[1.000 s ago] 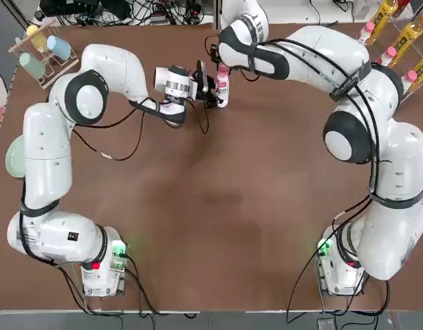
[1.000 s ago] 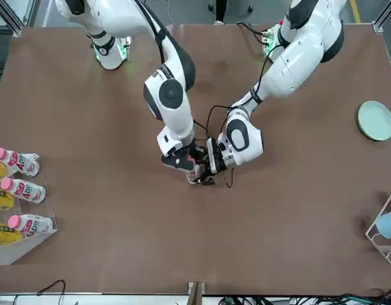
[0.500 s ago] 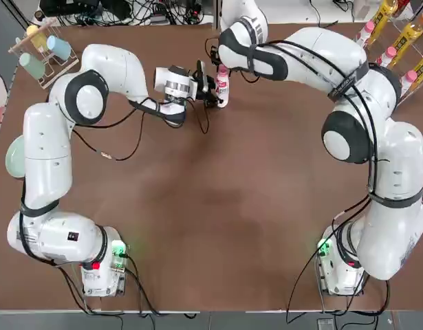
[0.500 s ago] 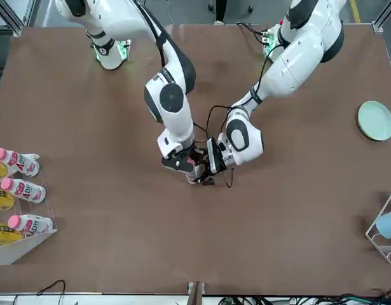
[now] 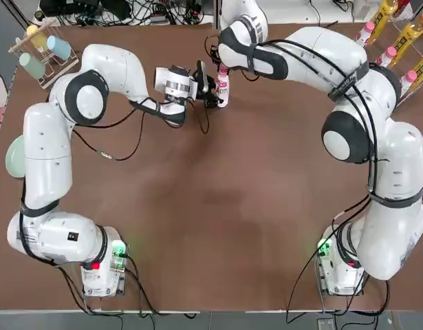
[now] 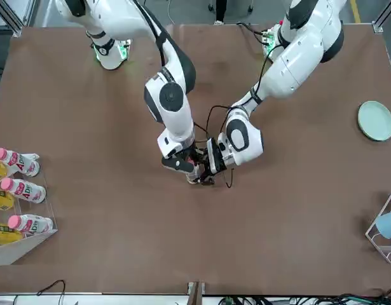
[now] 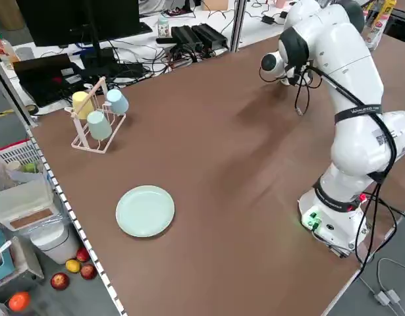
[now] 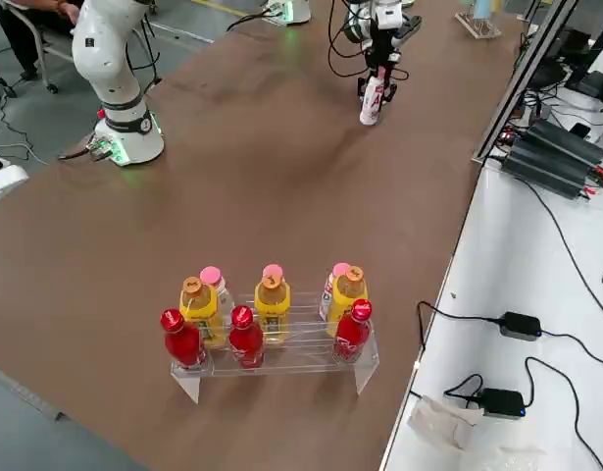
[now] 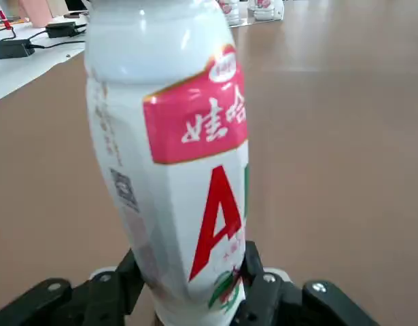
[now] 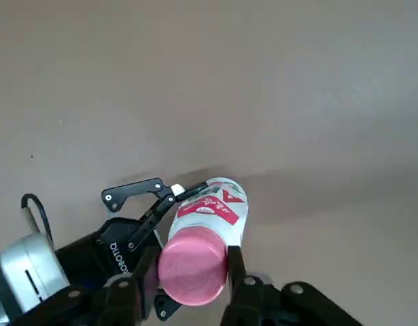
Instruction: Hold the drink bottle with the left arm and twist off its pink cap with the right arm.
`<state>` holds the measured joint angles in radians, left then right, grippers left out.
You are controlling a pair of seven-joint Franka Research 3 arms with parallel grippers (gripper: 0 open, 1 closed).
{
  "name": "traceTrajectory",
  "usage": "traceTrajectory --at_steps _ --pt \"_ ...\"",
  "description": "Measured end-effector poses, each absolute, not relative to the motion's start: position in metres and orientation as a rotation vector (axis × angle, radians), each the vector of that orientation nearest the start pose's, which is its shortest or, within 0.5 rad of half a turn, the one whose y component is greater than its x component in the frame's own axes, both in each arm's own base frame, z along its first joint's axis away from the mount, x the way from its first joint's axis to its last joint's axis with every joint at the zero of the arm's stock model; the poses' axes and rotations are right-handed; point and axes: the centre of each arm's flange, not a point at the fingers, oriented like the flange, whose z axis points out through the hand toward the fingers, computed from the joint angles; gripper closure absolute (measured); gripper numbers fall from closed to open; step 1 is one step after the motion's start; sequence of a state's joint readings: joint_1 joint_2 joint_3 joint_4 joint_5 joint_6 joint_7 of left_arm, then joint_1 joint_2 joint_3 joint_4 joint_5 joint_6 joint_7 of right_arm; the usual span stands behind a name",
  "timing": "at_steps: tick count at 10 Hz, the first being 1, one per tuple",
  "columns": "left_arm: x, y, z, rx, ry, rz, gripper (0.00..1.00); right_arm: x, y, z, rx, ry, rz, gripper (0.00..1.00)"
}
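Around the middle of the bench [image 5: 197,206], the drink bottle [image 5: 222,89] stands upright, the left hand [image 5: 212,91] closed on its body from the side, and directly above it the right hand [image 10: 193,268] is closed on the pink cap [image 10: 192,265], in line with the bottle's long axis.

Two glossy white arms [image 5: 53,144] with black joint rings; loose black cables; green-lit bases.

My white arm [image 7: 350,85] rises from its base at the brown table [image 7: 209,164] edge; a pale green plate [image 7: 145,210] (bare) lies near a cup rack [image 7: 97,118].
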<state>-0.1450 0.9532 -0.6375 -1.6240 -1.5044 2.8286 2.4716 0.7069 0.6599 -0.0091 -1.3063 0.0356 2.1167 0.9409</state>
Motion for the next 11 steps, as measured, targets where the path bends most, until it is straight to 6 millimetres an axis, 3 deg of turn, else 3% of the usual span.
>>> traceTrajectory --at_steps 5,11 --pt "0.5497 -0.3994 0.1325 1.727 -1.529 1.032 0.40 0.5715 0.4827 0.3677 -2.987 0.387 -0.126 0.48" --pt "0.5497 -0.3994 0.1325 1.727 -1.528 1.032 0.40 0.5727 0.4829 0.3710 -2.983 0.388 -0.132 0.52"
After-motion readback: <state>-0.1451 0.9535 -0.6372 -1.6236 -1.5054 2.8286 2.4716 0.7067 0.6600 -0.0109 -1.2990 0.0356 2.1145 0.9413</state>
